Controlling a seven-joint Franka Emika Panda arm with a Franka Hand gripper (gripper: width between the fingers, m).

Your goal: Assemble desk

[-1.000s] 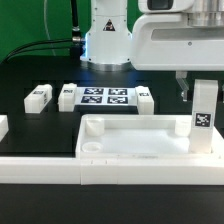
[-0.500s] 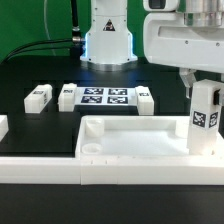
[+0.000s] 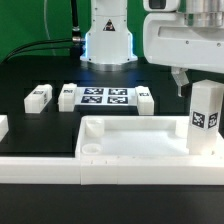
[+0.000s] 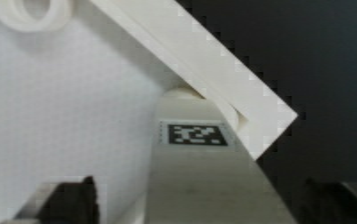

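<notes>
Gripper [image 4: 196,202] fingers are seen spread apart, seemingly clear of the white, tagged, square leg [image 3: 205,112], stood upright at the rimmed tabletop's [image 3: 120,122] 3 o'clock corner in the exterior view.

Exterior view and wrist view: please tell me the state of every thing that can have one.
standing leg: upright at the tabletop corner, not held
hand: open, around the standing leg, not touching it
tabletop: lying flat, rim upward
three loose legs: lying down, apart from the tabletop

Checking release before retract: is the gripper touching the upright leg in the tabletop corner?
Apart. Wrist view: gripper is open, fingers clear of the leg, a gap on each side.
</notes>
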